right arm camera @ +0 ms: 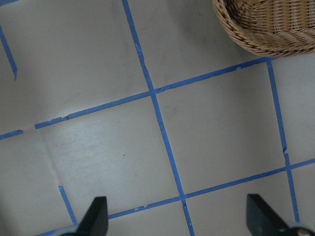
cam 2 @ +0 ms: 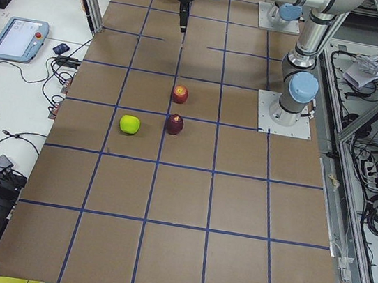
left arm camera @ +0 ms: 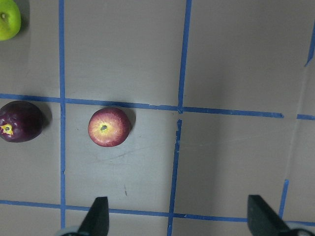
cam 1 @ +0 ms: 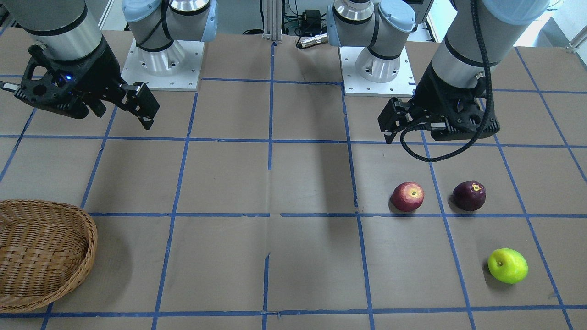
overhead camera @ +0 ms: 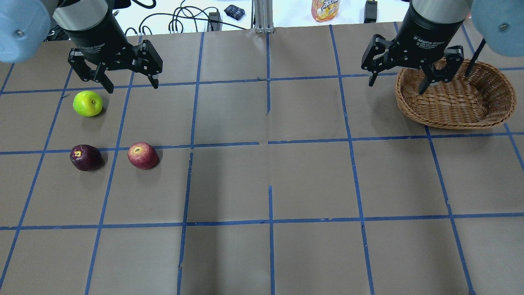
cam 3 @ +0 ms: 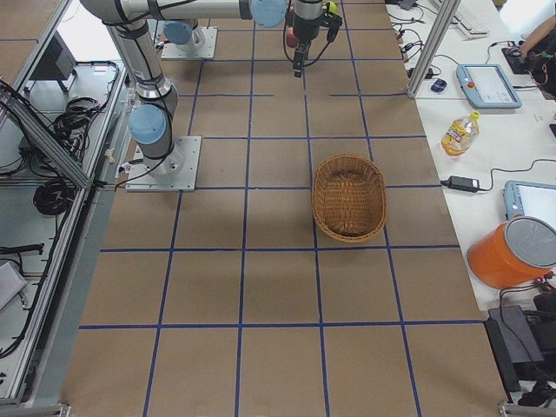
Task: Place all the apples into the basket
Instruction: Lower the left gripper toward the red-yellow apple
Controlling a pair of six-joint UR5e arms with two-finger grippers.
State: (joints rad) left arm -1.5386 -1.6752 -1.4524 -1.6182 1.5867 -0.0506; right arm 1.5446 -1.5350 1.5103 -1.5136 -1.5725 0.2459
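Observation:
Three apples lie on the brown table on my left side: a red one (overhead camera: 142, 155), a dark maroon one (overhead camera: 85, 157) and a yellow-green one (overhead camera: 87, 103). My left gripper (overhead camera: 133, 86) is open and empty. It hovers above the table near the apples. Its wrist view shows the red apple (left arm camera: 109, 127), the maroon apple (left arm camera: 19, 121) and the green apple (left arm camera: 7, 18) ahead of the open fingers. The wicker basket (overhead camera: 450, 119) stands empty at the far right. My right gripper (overhead camera: 396, 85) is open and empty, above bare table short of the basket.
The two arm bases (cam 1: 163, 68) (cam 1: 376, 68) stand at the robot's edge of the table. A drink bottle (overhead camera: 325, 9) and cables lie beyond the far edge. Blue tape lines grid the table. An orange bucket (cam 3: 512, 252) and tablets sit on the side bench.

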